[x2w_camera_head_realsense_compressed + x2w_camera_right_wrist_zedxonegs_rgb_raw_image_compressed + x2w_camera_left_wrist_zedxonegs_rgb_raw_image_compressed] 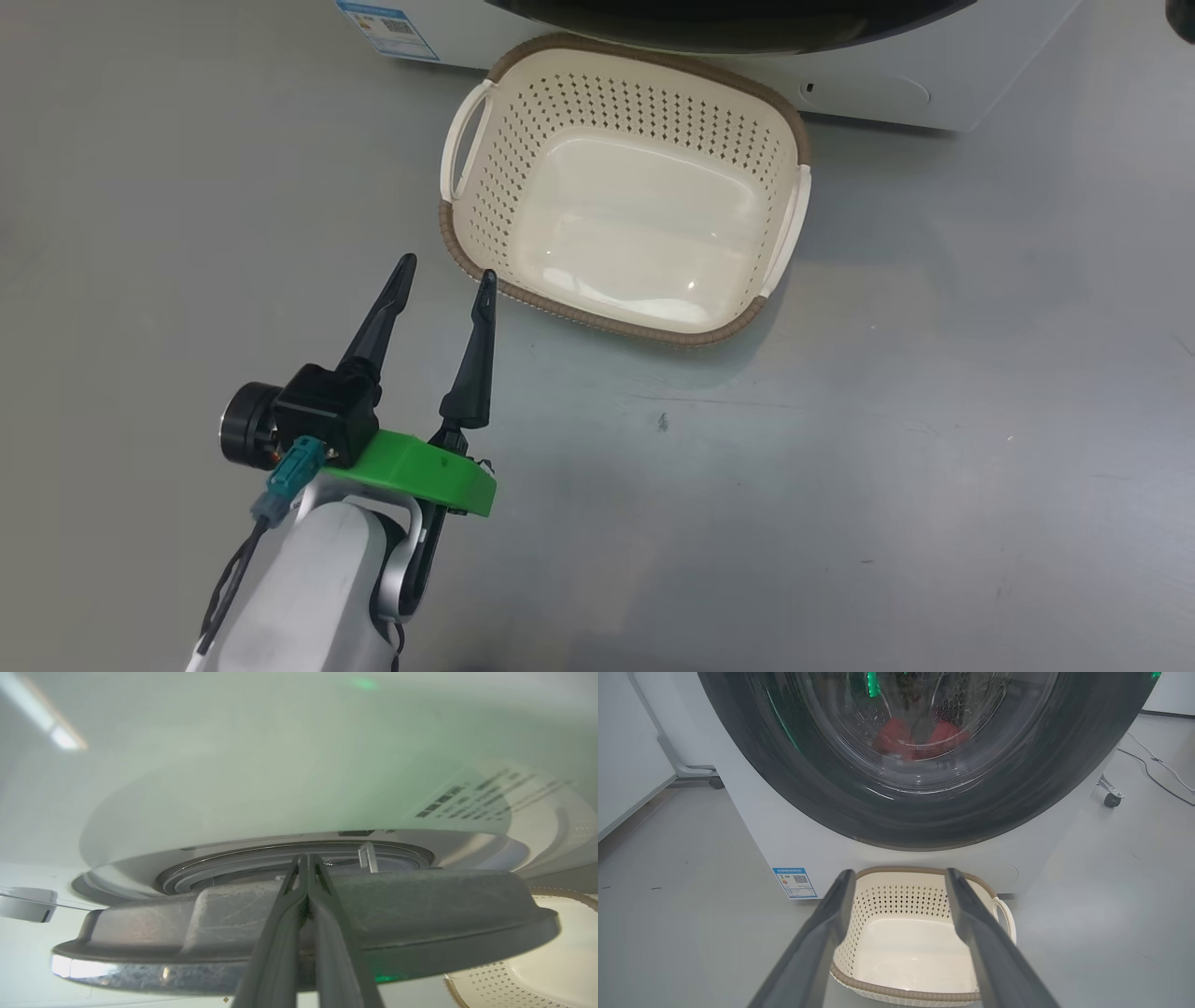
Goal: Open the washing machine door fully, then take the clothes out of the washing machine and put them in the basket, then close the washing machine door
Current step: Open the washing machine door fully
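Observation:
The cream basket (485, 201) stands empty on the grey floor, right before the white washing machine (878, 89). My left gripper (446, 271) hovers open at the basket's near left corner, nothing between its fingers (831, 924). Past them, in the left wrist view, are the basket (887, 896) and the washing machine door (808, 798) with its black rim. The red clothes (920, 739) show through its glass, inside the drum. My right gripper (306, 857) is shut, fingertips together at the door's grey edge (420, 905). A narrow gap to the machine's front (233, 765) shows there.
A blue label (796, 882) marks the machine's lower left corner. Caster wheels (1111, 800) and a floor cable (1157, 770) lie to the machine's right, and a wheeled frame (714, 782) to its left. Open grey floor (887, 467) spreads in front of the basket.

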Tool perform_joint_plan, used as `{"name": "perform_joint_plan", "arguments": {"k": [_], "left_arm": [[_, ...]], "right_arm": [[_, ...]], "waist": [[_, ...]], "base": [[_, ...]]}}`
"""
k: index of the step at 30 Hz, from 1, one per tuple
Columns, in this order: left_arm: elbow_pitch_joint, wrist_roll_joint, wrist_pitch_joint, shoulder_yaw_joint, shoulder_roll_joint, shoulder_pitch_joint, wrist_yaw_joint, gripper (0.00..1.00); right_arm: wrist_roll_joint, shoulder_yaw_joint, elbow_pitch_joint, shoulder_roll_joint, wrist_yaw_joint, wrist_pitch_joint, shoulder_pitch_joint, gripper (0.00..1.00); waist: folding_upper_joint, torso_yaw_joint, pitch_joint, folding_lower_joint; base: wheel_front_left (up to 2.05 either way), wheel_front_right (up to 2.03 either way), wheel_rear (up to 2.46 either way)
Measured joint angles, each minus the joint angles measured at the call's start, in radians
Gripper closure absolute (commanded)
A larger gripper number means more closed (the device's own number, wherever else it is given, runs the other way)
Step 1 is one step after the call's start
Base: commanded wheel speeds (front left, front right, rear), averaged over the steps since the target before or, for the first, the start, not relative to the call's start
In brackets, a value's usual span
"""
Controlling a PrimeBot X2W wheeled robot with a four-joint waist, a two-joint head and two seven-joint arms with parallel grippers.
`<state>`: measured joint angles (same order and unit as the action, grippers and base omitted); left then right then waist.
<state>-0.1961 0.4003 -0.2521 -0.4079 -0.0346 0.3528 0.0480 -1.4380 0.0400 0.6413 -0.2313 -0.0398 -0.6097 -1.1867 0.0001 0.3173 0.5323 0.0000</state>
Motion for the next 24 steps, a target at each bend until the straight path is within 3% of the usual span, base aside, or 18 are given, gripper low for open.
{"name": "perform_joint_plan", "arguments": {"k": [24], "left_arm": [[-0.054,-0.006,0.000,0.026,0.002,-0.005,0.008,0.00]], "right_arm": [[-0.100,-0.053,0.113,0.072,0.112,-0.237,0.124,1.00]], "waist": [[0.0000,-0.070,-0.113,0.0000]], "base": [[0.00,0.00,0.00]]}}
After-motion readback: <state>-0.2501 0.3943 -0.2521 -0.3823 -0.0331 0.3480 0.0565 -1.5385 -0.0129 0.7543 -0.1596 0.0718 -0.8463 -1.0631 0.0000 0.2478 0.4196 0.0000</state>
